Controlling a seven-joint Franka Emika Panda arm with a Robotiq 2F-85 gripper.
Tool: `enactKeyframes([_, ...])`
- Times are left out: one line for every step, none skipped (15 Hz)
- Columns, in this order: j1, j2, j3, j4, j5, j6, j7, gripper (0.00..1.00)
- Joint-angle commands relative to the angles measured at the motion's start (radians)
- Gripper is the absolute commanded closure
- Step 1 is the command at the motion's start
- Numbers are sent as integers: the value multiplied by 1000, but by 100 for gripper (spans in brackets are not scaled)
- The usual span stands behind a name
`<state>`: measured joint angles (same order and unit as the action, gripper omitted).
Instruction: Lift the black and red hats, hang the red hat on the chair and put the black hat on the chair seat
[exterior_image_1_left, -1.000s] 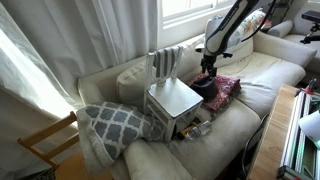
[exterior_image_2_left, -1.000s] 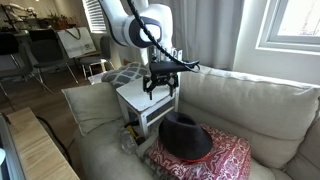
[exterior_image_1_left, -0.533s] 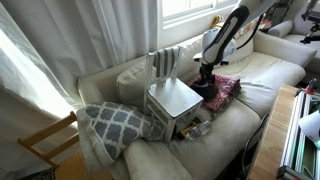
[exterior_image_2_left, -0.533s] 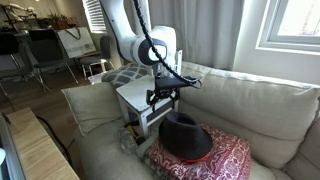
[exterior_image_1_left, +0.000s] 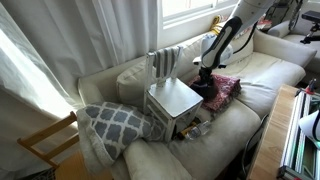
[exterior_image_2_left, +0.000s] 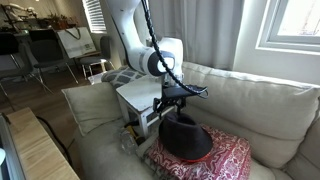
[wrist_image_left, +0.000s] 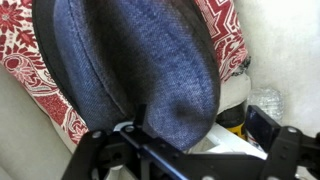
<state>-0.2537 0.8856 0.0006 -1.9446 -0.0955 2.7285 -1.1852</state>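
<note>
Black hat (exterior_image_2_left: 186, 138) sits brim-down, crown up, on red-white patterned cloth (exterior_image_2_left: 222, 160) on the couch (exterior_image_2_left: 250, 100), just right of the chair (exterior_image_2_left: 138, 96) in an exterior view. In the wrist view the black hat (wrist_image_left: 130, 60) fills most of the picture. Its long axis runs from the top of the picture down toward the gripper (wrist_image_left: 190, 152), and it narrows to a rounded edge pointing at the gripper. Patterned cloth (wrist_image_left: 25, 70) shows on both sides of it.

Gripper (exterior_image_2_left: 174, 106) hangs low over the chair-side edge of the hat, fingers pointing down. Its jaws are spread wide, one at each bottom corner of the wrist view, with the hat's edge between them. Cannot tell if either finger touches the fabric.

Chair (exterior_image_1_left: 173, 97) stands on the couch (exterior_image_1_left: 270, 68) with its flat seat bare and its slatted back on the far side. Black hat (exterior_image_1_left: 205, 90) lies to its right under the gripper (exterior_image_1_left: 205, 74). Grey lattice cushion (exterior_image_1_left: 112, 122) lies left of the chair, and a wooden chair (exterior_image_1_left: 45, 140) stands at far left.
</note>
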Motion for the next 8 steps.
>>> enactKeyframes([-25,77,12,66,-30,28,9,0])
enactKeyframes([-31,88,16,77,-29,25,5,0])
enactKeyframes([-31,100,14,88,-29,23,8,0])
enactKeyframes([-34,110,17,98,-28,23,8,0])
enactKeyframes([-35,122,15,107,-27,30,11,0])
enactKeyframes([-35,131,15,115,-25,35,15,0])
enactKeyframes([-28,141,4,124,-26,42,30,18])
enactKeyframes([-31,146,5,129,-25,48,33,26])
